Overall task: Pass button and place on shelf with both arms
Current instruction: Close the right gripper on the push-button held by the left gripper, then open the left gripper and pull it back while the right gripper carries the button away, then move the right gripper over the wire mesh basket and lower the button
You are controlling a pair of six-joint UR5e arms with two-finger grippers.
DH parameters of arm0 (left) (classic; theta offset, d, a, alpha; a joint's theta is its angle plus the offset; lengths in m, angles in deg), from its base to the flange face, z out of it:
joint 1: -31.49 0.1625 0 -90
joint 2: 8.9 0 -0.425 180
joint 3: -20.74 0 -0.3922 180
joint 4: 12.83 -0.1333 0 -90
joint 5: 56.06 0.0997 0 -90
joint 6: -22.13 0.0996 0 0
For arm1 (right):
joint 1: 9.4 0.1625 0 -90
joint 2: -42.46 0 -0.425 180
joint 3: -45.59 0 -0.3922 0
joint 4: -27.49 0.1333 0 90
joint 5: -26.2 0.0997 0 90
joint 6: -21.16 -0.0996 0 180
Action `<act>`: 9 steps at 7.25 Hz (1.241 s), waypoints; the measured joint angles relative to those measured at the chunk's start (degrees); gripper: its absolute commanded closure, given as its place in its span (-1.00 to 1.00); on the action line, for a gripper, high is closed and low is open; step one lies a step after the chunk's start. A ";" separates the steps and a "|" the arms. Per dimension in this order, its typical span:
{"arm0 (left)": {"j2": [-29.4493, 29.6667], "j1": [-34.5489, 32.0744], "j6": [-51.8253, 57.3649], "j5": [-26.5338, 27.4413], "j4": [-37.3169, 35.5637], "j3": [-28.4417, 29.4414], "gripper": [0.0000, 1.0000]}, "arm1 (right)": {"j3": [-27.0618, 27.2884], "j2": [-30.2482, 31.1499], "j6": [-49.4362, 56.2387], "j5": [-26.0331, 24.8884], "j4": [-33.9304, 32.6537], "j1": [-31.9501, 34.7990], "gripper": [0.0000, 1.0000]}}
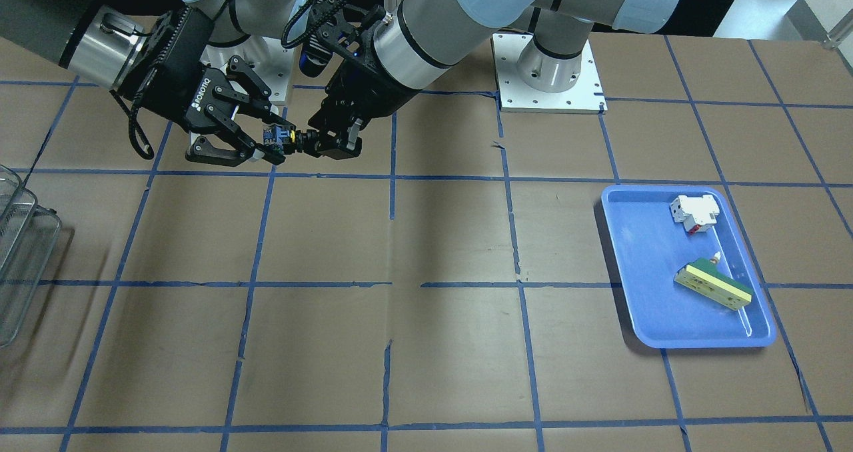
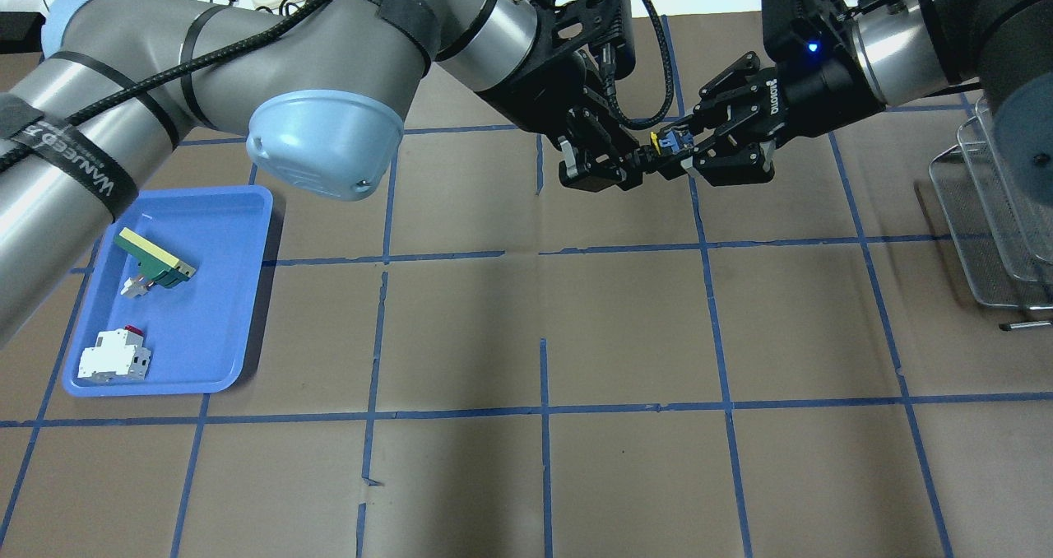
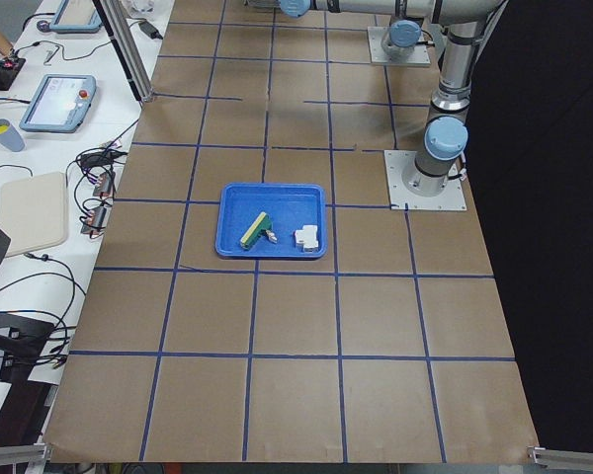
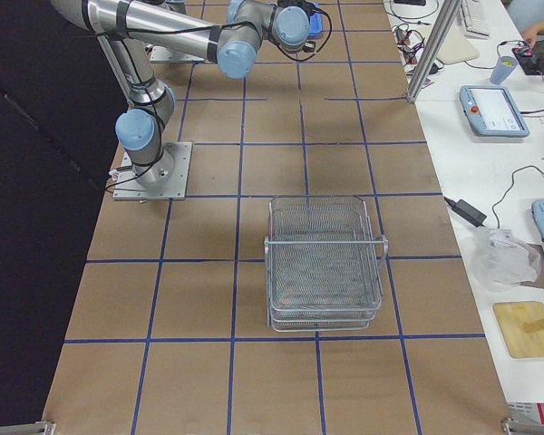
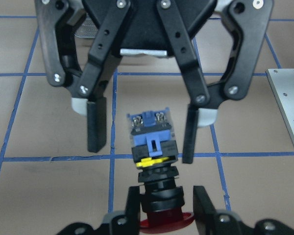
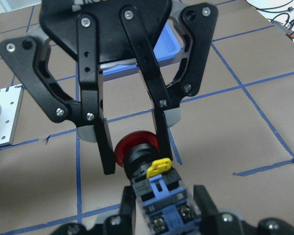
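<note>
Button point(image 5: 153, 161), with a glossy red mushroom head, yellow ring, ribbed black barrel and blue block end, hangs above the table's point(image 1: 426, 239) far half. The left tool point(image 6: 135, 159) pinches its barrel, and the right tool's point(image 5: 142, 142) spread fingers flank the block.

Blue tray point(image 1: 640, 272) with breaker point(image 1: 694, 213), slab point(image 1: 712, 284)

the grey wire-mesh shelf point(image 1: 26, 252) runs off the left edge of the front-facing view and off the right edge overhead. in the left wrist view, the red head of the small push button point(image 5: 152, 152) sits by the bottom edge, seemingly part-hidden behind the fingers of the left gripper point(image 5: 165, 196).
</note>
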 measured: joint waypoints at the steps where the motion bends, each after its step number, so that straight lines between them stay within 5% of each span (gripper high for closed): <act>1: -0.39 -0.04 -0.96 -0.01 0.10 0.03 -1.00 | -0.03 -0.09 -0.09 -0.08 -0.04 -0.07 1.00; 5: -3.27 1.25 -5.31 6.35 1.34 1.35 -1.00 | -0.41 -0.22 -0.42 -2.00 1.33 -1.27 1.00; 9: -8.04 8.78 -9.87 21.42 17.49 2.30 -1.00 | -2.92 -0.21 -0.60 -9.62 1.78 -9.75 1.00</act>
